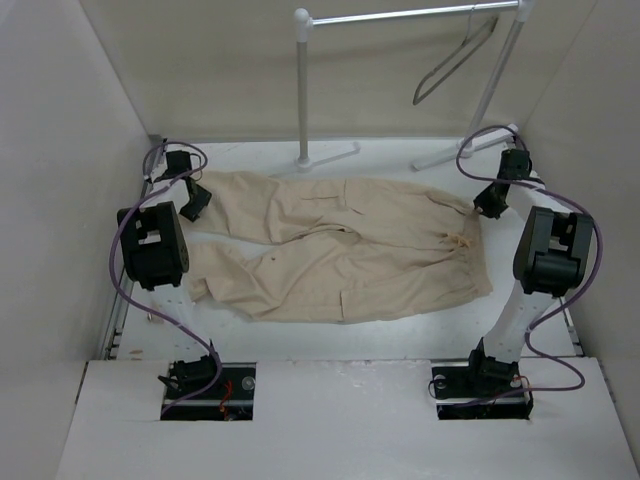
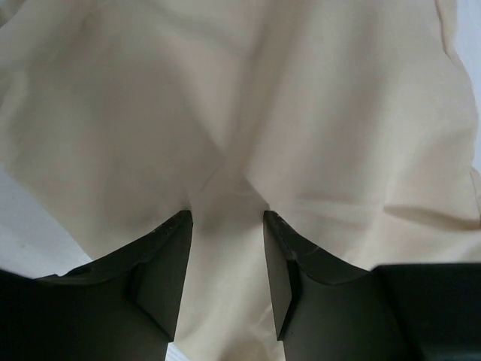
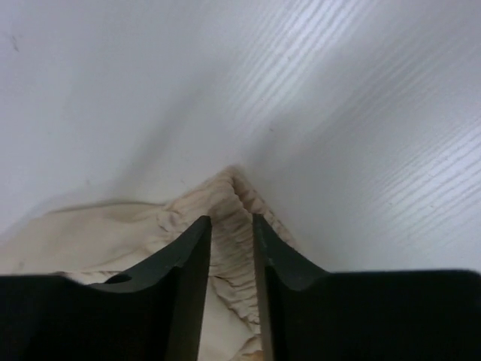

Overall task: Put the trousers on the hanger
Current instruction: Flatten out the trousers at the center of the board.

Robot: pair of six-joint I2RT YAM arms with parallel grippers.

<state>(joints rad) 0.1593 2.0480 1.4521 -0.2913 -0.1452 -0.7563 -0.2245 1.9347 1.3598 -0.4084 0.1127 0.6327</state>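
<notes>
Left hand [image 2: 225,218] closes on leg end, right hand [image 3: 231,222] waistband — trousers [image 1: 340,250] lie left–right, waist right.

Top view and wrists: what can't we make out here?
- Hanger hook: top view, too thin and crossing the rack rail to see how it hangs.
- Left gripper grip: left wrist view, trousers fill the gap; pinched or just touched, unclear.
- Leg ends: top view, left arm partly covers them.
</notes>
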